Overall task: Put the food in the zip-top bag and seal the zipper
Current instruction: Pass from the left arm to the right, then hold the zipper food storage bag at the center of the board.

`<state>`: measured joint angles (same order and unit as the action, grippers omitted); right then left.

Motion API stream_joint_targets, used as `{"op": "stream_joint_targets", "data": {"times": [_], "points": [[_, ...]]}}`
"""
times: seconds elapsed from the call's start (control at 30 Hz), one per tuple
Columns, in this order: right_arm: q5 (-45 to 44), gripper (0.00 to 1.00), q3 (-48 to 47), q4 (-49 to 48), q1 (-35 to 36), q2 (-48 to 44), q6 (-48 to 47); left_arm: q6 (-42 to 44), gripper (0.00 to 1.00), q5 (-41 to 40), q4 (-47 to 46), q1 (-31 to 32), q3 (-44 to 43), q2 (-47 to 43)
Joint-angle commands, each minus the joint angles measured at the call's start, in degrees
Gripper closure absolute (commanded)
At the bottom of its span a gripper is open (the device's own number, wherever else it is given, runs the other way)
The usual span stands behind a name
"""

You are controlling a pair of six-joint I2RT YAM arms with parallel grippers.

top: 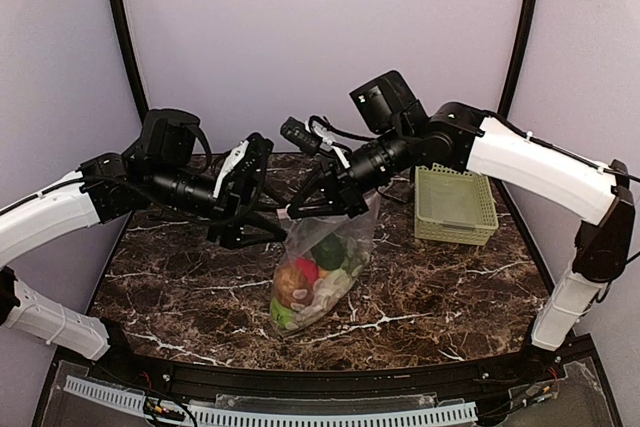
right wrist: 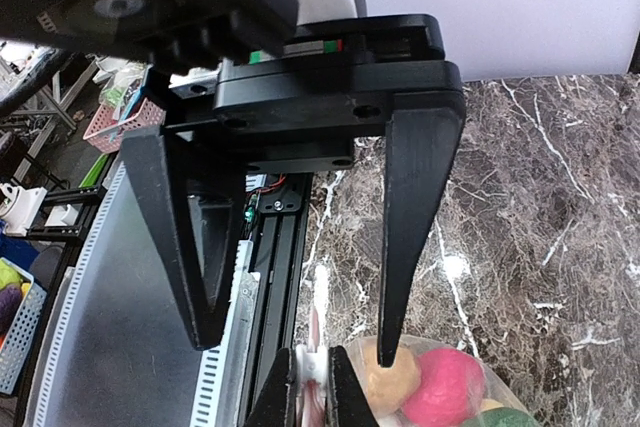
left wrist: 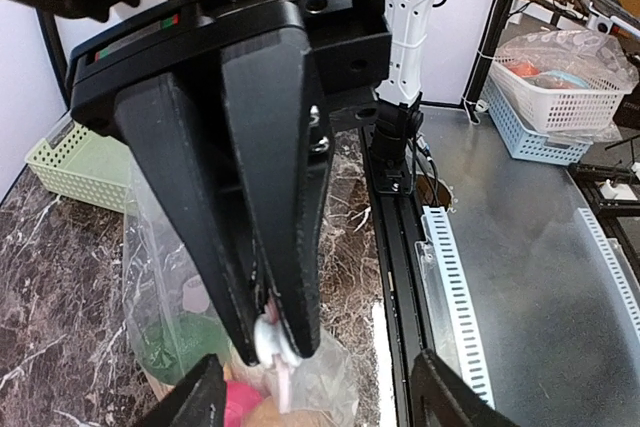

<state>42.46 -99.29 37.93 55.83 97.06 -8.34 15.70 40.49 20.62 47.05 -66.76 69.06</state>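
Observation:
The clear zip-top bag [top: 345, 237] hangs upright over the marble table with the food [top: 305, 277] inside: red, tan and green pieces. My right gripper [top: 312, 205] [right wrist: 313, 362] is shut on the white slider of the pink zipper [right wrist: 316, 332] at the bag's top edge. In the left wrist view those shut fingers [left wrist: 290, 197] fill the centre, pinching the slider [left wrist: 268, 339]. My left gripper [top: 262, 219] [left wrist: 318, 372] stands open right beside the bag's top, facing the right gripper, with nothing held. A pink ball [right wrist: 445, 387] and a tan piece [right wrist: 400, 387] show through the plastic.
A pale green lattice basket [top: 455, 205] sits on the table at the back right. The black frame rail [left wrist: 395, 237] marks the table's near edge. Beyond it, white and blue baskets [left wrist: 560, 87] stand off the table.

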Motion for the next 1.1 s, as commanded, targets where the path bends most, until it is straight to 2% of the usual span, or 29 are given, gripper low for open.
{"op": "stream_joint_targets", "data": {"times": [0.0,0.1,0.17,0.33,0.37,0.43,0.57,0.67,0.77,0.87,0.97,1.07], "points": [[-2.4,1.0,0.0,-4.6,-0.2,-1.3,3.1,-3.8,0.3,3.0,-4.7,-0.3,2.6,-0.8],[-3.3,1.0,0.2,-6.1,-0.2,-1.7,4.0,-5.9,0.27,3.3,-7.0,-0.3,3.3,0.1],[-3.6,1.0,0.2,-6.7,-0.1,-1.9,4.4,-6.8,0.31,3.0,-7.5,-0.3,3.3,0.9],[-6.9,1.0,0.8,-7.2,0.2,-2.9,4.7,-8.7,0.73,0.9,-8.8,-0.3,3.3,2.3],[-7.7,1.0,0.9,-6.9,0.2,-3.3,4.7,-9.0,0.88,0.6,-9.5,-0.3,3.5,2.3],[-9.7,1.0,0.9,-6.4,0.3,-4.1,4.9,-9.2,0.98,-1.5,-9.9,-0.3,3.7,1.8],[-13.6,0.94,-0.3,-3.8,0.3,-6.0,5.8,-7.8,0.99,-4.3,-9.0,-0.3,4.0,0.4],[-16.3,0.63,0.0,-3.1,0.1,-7.9,6.6,-5.0,0.99,-4.5,-6.5,-0.3,3.6,-0.4],[-15.7,0.45,0.0,-2.2,-1.0,-8.1,6.7,-1.5,0.99,-2.7,-3.4,-0.3,2.7,-0.7],[-12.8,0.36,0.1,-1.7,-2.2,-7.4,6.5,0.1,0.99,-2.2,-1.1,-0.3,2.4,-1.2],[-6.0,0.29,-0.4,-1.2,-2.5,-5.7,5.3,1.1,0.99,-2.4,-0.3,-0.3,2.4,-1.6],[-1.3,0.27,-2.4,-0.2,-2.5,-2.9,4.3,1.4,0.99,-2.2,0.0,-0.3,2.3,-1.7]]}}
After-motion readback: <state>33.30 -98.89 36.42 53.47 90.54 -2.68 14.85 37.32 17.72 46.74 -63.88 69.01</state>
